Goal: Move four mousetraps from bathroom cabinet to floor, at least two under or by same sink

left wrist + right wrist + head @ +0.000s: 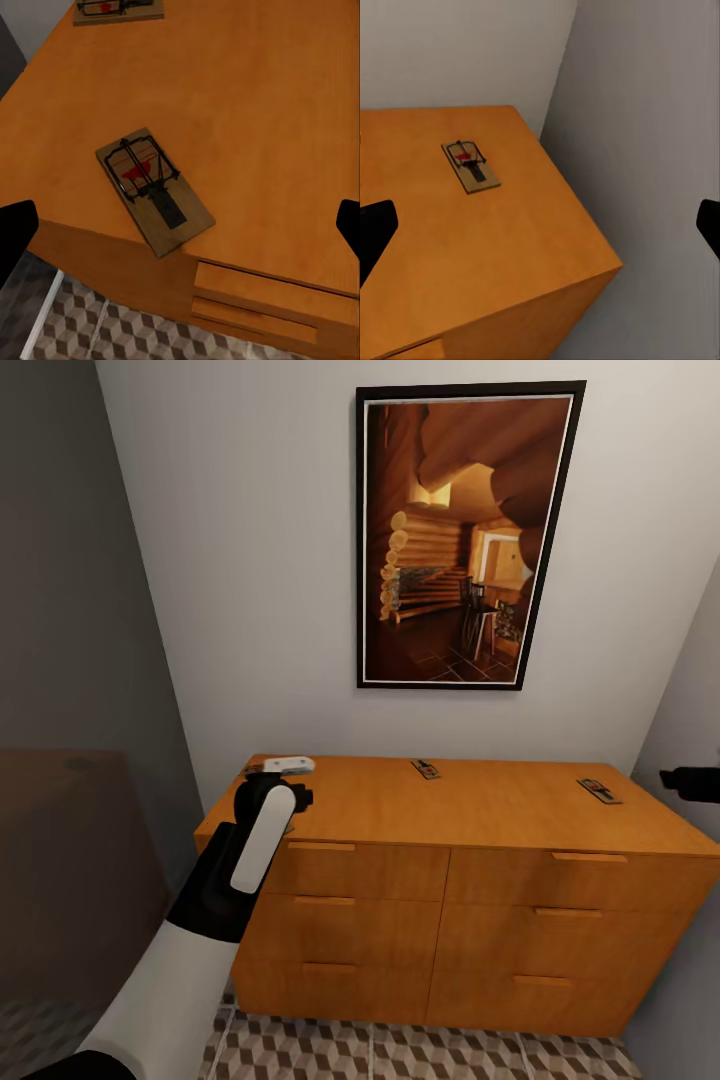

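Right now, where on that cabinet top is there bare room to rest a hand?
The cabinet top is bare between the middle mousetrap and the right mousetrap, and along its front edge. The left corner is crowded: a mousetrap lies under the left fingers.

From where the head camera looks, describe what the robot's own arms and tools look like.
The left arm has a white lower segment, then a glossy black segment with a long rounded white panel. Its tool is black with a small white rounded cap on top. The right tool appears as a plain black piece at the picture's edge. In both wrist views the fingertips are matte black. No cables or markings are visible.
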### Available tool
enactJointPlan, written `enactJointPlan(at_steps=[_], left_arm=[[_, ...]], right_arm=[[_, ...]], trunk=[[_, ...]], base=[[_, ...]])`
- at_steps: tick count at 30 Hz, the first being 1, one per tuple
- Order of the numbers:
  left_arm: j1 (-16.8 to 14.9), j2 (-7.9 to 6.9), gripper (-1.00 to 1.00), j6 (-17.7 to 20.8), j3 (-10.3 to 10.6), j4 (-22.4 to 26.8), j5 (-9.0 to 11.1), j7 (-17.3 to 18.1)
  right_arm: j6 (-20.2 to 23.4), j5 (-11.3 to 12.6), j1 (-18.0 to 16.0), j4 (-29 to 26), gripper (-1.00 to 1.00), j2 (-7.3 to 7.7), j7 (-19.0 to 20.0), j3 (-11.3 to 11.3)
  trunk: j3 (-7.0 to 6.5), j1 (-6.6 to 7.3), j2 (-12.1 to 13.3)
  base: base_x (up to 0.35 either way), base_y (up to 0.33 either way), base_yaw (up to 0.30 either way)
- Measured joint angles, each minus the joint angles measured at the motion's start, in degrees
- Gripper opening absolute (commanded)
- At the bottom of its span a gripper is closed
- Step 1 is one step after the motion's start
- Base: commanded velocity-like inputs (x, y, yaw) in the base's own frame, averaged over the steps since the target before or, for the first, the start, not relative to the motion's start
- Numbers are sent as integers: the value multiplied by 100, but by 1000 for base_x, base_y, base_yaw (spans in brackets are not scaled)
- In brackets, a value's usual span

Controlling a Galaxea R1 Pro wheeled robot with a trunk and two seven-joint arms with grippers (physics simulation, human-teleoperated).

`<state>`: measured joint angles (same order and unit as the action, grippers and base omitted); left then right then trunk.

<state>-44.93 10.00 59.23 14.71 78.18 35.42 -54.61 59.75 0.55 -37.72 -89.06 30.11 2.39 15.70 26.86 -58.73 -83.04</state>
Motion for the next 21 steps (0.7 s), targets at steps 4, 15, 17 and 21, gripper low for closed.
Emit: enactJointPlan(at_steps=[4, 15, 17, 21], left_arm=[[1, 0, 100, 0, 15, 3, 122, 11], [-1, 0, 100, 1, 26, 94, 331, 18], [-1, 0, 100, 1, 26, 101, 337, 18], [-2, 0, 100, 1, 27, 125, 350, 18]], right_arm=[[0, 43, 3, 0, 100, 32, 121, 2], [0, 196, 5, 9, 100, 59, 483, -55], [-1, 204, 5, 10, 100, 60, 516, -58], [-1, 225, 6, 22, 100, 62, 677, -71]], trunk=[[0, 0, 0], [0, 0, 0], [0, 0, 0], [0, 0, 0]], base=[[0, 0, 0], [0, 0, 0], [0, 0, 0], [0, 0, 0]])
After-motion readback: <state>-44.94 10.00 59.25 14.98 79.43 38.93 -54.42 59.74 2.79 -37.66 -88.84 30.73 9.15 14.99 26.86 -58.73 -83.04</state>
